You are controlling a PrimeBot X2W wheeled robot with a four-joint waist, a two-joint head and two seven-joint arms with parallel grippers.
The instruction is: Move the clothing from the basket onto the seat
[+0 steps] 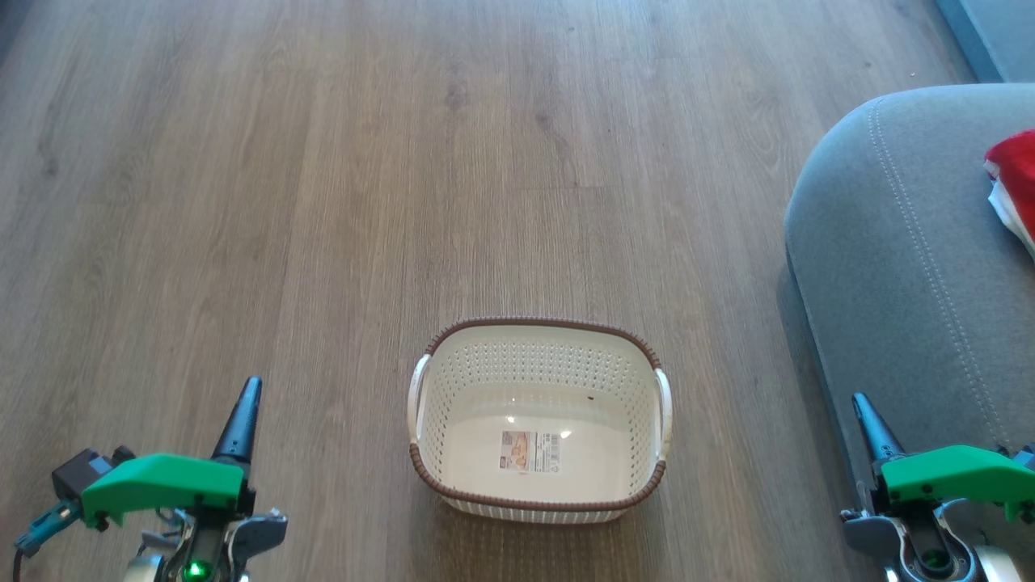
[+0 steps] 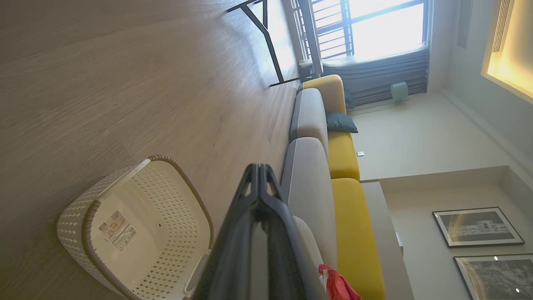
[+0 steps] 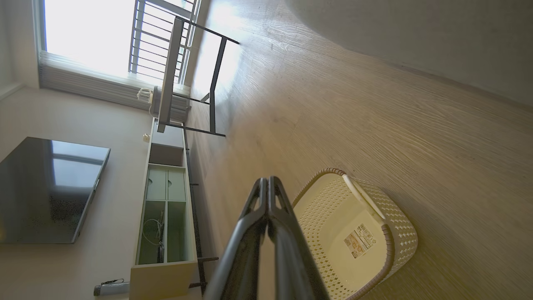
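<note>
The cream perforated basket (image 1: 538,420) with its brown rim stands on the wood floor in front of me, holding nothing but a paper label (image 1: 530,451) on its floor. The red and white clothing (image 1: 1015,187) lies on the grey seat (image 1: 897,267) at the right edge. My left gripper (image 1: 244,408) is at the lower left, fingers shut with nothing in them. My right gripper (image 1: 867,420) sits at the lower right before the seat's front, also shut and holding nothing. The left wrist view shows the basket (image 2: 137,233), the clothing (image 2: 339,285) and the shut fingertips (image 2: 259,175). The right wrist view shows the basket (image 3: 354,233).
Bare wood floor (image 1: 364,162) spreads around the basket. The sofa runs on with yellow backrests (image 2: 343,154) and a dark cushion (image 2: 340,122). A metal-legged table (image 3: 189,79), a low cabinet (image 3: 164,208) and a wall television (image 3: 48,189) stand on the room's far side.
</note>
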